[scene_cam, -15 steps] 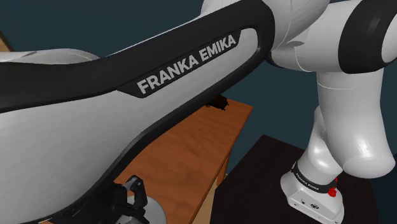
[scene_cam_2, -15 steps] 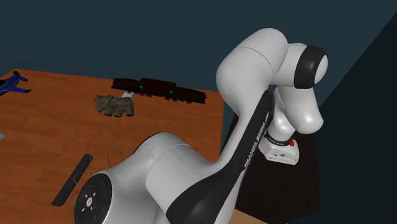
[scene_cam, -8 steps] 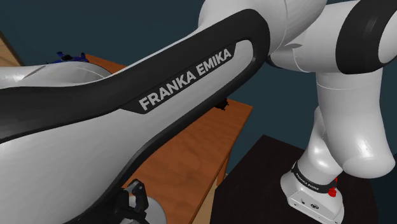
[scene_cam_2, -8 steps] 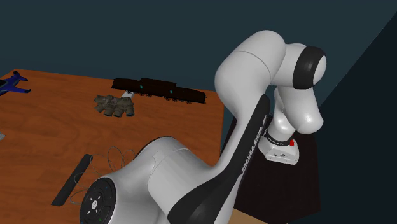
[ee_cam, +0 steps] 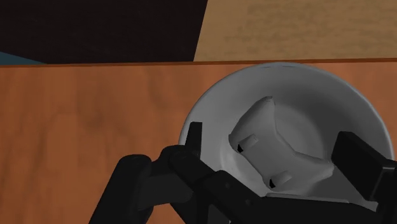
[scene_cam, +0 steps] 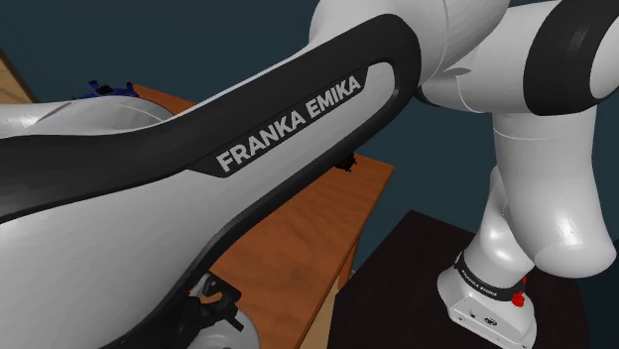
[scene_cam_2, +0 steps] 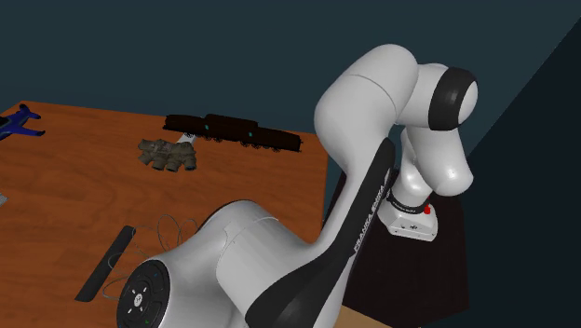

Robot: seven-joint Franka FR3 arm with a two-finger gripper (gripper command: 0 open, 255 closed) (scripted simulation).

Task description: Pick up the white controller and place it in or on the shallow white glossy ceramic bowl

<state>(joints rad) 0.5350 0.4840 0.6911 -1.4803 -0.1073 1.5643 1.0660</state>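
Note:
The white controller [ee_cam: 273, 156] lies inside the shallow white bowl [ee_cam: 219, 105], which stands on the wooden table near its edge. My black gripper [ee_cam: 275, 153] hangs over the bowl, open. Its fingers [ee_cam: 194, 137] stand apart on either side of the controller, and neither touches it. In the shoulder view the gripper [scene_cam: 213, 302] shows low under the big white and black arm link [scene_cam: 288, 119], which hides most of the table there.
On the wooden table [scene_cam_2: 84, 196] lie a black toy train [scene_cam_2: 233, 130], a camouflage bundle [scene_cam_2: 168, 154], a black bar [scene_cam_2: 105, 263] with a thin cable loop, and a blue toy [scene_cam_2: 19, 121] at the second exterior view's left. The arm's base [scene_cam: 486, 302] stands on the dark stand.
The fingers have opened and let go of the controller, which now rests in the bowl. Before that the arm sank slightly; since then it has held still.

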